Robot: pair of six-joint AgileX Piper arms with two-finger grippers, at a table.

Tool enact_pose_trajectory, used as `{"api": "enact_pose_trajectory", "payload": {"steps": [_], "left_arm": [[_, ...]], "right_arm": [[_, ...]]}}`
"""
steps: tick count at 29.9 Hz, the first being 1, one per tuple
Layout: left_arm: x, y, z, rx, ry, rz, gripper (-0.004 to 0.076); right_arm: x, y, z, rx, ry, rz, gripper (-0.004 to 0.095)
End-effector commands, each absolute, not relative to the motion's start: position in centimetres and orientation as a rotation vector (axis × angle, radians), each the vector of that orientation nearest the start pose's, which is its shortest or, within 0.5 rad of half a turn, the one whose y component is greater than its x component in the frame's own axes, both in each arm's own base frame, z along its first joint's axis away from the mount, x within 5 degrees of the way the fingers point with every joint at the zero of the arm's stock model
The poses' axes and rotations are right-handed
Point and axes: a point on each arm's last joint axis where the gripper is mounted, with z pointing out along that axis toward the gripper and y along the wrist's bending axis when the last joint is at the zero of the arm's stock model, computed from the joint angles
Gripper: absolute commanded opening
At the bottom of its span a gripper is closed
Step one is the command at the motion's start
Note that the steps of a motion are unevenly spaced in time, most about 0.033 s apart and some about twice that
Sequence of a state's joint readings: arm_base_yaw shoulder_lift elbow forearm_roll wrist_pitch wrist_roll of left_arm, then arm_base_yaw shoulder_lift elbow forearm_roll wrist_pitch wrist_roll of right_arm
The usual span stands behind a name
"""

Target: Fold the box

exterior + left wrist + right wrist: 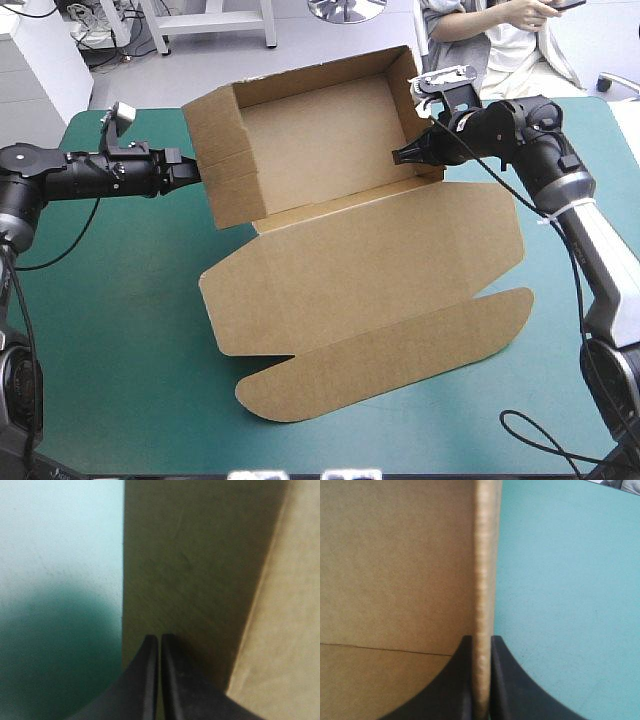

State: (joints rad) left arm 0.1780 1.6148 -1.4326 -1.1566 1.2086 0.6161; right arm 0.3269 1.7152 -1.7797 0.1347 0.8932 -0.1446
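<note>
Nearest me the box's (345, 235) rounded tuck flap (385, 355) & lid (365, 275) lie flat on the teal-green table (110, 350), w/ the open tray tipped up behind them twd the far edge, my left claw (197, 172) shut empty against the outside of its left wall, my right claw (400, 156) clamped on the right wall's edge.

One box (340, 225) of cut brown board, with one open tray (320, 130) and one flat lid (370, 275); two grippers of broad black curved fingers (455, 690), the left gripper (195, 172) and the right gripper (402, 155), two fingers each, four in all; one table (120, 330) with a teal-green cover.
</note>
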Motion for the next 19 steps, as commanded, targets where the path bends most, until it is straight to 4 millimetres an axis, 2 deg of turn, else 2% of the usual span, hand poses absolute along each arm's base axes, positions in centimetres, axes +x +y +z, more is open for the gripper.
{"api": "enact_pose_trajectory", "payload": {"steps": [1,6,11,15,19], "left_arm": [[32.2,-4.0,39.2,0.268,2.138,-1.305,0.0004],[32.3,-5.0,39.6,0.183,2.150,-1.298,-0.0010],[31.2,-5.5,40.9,0.107,2.172,-1.094,-0.0010],[30.0,-6.3,41.6,0.102,2.201,-0.961,-0.0010],[29.5,-7.7,41.6,0.144,2.215,-0.956,-0.0010]], "right_arm": [[35.6,13.2,42.9,-0.441,2.128,0.304,-0.0013],[35.4,13.1,42.8,-0.448,2.149,0.301,-0.0013],[35.4,13.1,42.7,-0.453,2.162,0.298,-0.0013],[35.4,13.1,42.7,-0.454,2.164,0.298,-0.0013],[35.3,13.1,42.6,-0.457,2.173,0.298,-0.0013]]}}
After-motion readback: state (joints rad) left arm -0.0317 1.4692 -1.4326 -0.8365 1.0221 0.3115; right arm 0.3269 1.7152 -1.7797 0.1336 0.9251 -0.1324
